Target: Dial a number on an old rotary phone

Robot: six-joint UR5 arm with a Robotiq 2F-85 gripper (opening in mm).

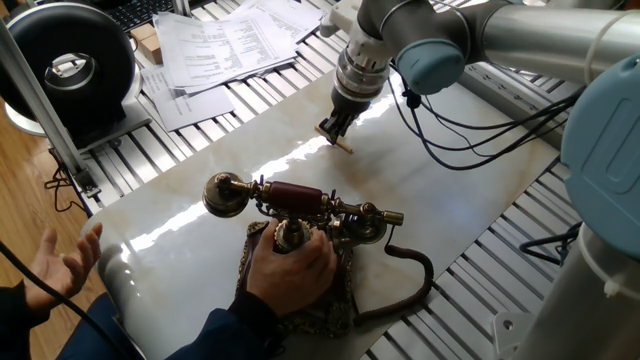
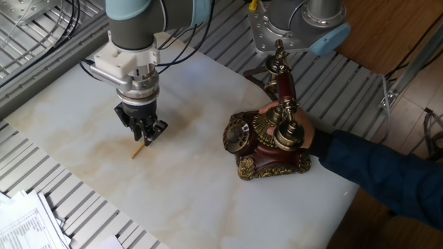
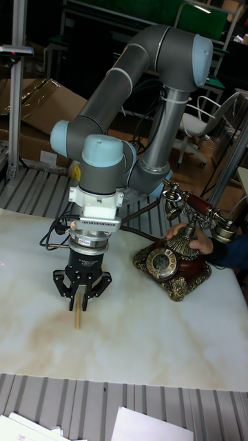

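In one fixed view the gripper is over a small wooden stick near the marble table's far edge; a person's hand steadies the rotary phone near the front edge, hiding its dial. The other fixed view shows the dial and the stick lying on the tabletop. The tall fixed view shows the stick lying flat, the phone well apart.

My UR5 arm has grey tubular links, pale blue joint caps, a white ribbed wrist flange, black cables and a black gripper.
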